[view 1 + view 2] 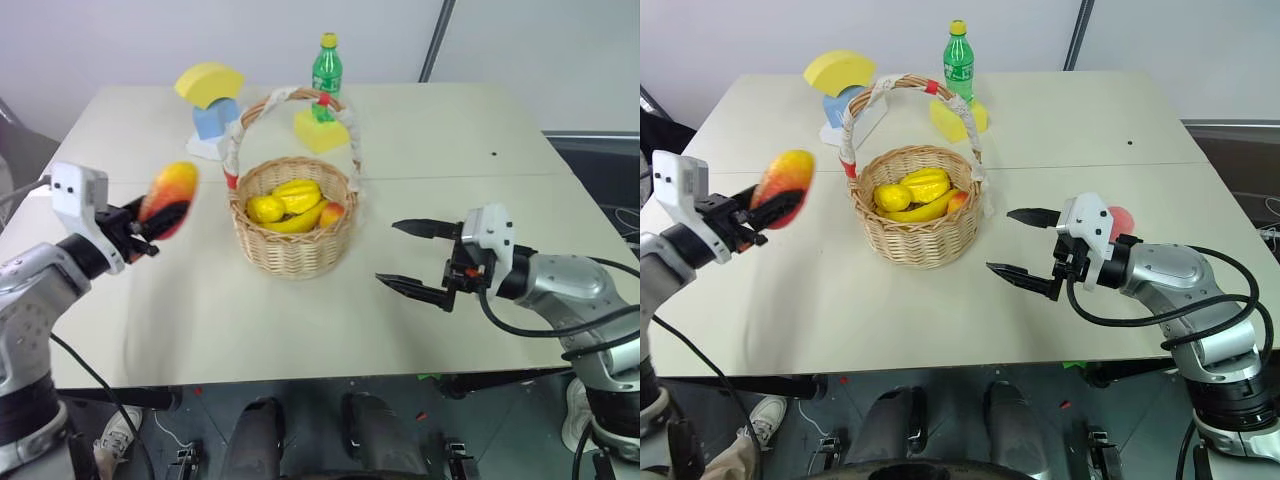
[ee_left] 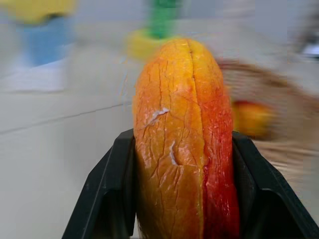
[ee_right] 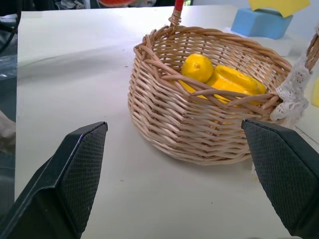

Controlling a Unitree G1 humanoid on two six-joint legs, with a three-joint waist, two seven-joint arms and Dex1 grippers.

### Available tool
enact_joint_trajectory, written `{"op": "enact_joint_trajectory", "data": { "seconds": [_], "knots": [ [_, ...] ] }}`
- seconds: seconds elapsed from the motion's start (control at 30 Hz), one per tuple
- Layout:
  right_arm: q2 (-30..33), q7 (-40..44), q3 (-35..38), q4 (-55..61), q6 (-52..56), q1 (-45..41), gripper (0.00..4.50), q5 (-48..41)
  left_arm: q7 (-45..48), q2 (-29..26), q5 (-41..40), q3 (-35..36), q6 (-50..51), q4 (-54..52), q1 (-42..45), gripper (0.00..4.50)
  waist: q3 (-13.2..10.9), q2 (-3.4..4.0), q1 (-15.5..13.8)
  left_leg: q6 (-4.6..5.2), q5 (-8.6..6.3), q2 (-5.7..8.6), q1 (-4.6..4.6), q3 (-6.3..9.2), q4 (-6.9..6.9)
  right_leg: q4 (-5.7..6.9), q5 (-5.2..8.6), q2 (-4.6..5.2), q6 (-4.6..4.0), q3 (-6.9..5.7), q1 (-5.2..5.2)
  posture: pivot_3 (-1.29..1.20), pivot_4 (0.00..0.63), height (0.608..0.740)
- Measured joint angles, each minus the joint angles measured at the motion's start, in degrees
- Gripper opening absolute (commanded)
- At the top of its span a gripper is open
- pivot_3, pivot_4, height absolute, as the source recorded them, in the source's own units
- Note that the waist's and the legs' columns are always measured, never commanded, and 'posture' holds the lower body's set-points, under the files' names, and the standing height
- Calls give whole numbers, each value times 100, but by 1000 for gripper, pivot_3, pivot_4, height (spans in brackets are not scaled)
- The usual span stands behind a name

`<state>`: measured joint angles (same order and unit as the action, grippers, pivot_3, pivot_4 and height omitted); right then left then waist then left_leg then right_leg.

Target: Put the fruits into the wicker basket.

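The left gripper (image 1: 160, 222) is clamped on the red-and-yellow mango (image 1: 170, 190), holding it in the air to the left of the wicker basket (image 1: 292, 240), clear of the table (image 1: 420, 140). The right gripper (image 1: 412, 258) hangs to the right of the wicker basket, its jaws spread wide and holding nothing. The pink peach (image 1: 1121, 221) lies on the table just behind the right gripper's wrist, further from the basket.

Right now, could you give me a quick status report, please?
Left hand shut on mango, lifted clear of table. Right hand open, empty. Basket between them; handle arches over it.
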<state>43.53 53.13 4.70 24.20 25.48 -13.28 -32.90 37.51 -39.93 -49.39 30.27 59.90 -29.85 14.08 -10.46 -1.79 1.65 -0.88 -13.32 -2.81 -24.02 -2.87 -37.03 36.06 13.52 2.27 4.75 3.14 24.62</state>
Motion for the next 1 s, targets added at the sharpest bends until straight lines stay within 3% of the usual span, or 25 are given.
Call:
{"op": "enact_joint_trajectory", "data": {
  "seconds": [0.17,0.27,0.37,0.4,0.5,0.53,0.8,1.0],
  "knots": [
    [-160,-71,-30,-77,-77,-17,4500,89,-566,493,-327,-1084,177,-303,840,1769,1,-3,-114,1,2,25,-2,2,-19,-1,0,5,3,-12,-16,0,150,740],
    [-208,-169,-48,-65,-94,16,4500,140,-1168,688,463,-2188,-23,-2,1592,1769,3,-5,-97,2,2,37,-3,3,-21,0,7,6,20,-8,-20,0,150,740],
    [-223,-365,13,-57,-65,126,4500,177,-1420,962,999,-2724,-212,567,1888,1769,3,-5,-61,3,2,35,-3,4,-11,3,10,2,29,-8,-12,0,150,740],
    [-227,-472,51,-59,-14,147,4500,190,-1420,988,1093,-2833,-268,721,1920,2794,3,-5,-58,3,2,33,-3,6,-8,5,11,-2,31,-8,-9,0,150,740],
    [-308,-981,329,-262,66,163,4500,343,-1392,1085,1312,-2943,-454,1046,1966,4271,3,-5,-78,3,2,15,-7,16,-11,6,11,-25,28,-8,-8,0,150,740],
    [-319,-1133,432,-384,66,166,4500,415,-1385,1091,1372,-2947,-523,1091,1967,4440,3,-5,-85,3,2,12,-8,16,-12,7,11,-28,27,-8,-8,0,150,740],
    [-370,-2333,1014,-2185,60,27,4500,1227,-703,1270,1126,-2927,-1050,626,1677,4440,3,-4,-85,3,3,10,-9,13,-11,6,11,-30,25,-4,-8,0,150,740],
    [-436,-2696,988,-3306,46,-284,4500,1587,16,938,727,-2994,-1065,-41,1209,4440,4,2,-52,4,3,2,2,15,-12,14,7,-46,19,3,-7,0,150,740]
  ]
}}
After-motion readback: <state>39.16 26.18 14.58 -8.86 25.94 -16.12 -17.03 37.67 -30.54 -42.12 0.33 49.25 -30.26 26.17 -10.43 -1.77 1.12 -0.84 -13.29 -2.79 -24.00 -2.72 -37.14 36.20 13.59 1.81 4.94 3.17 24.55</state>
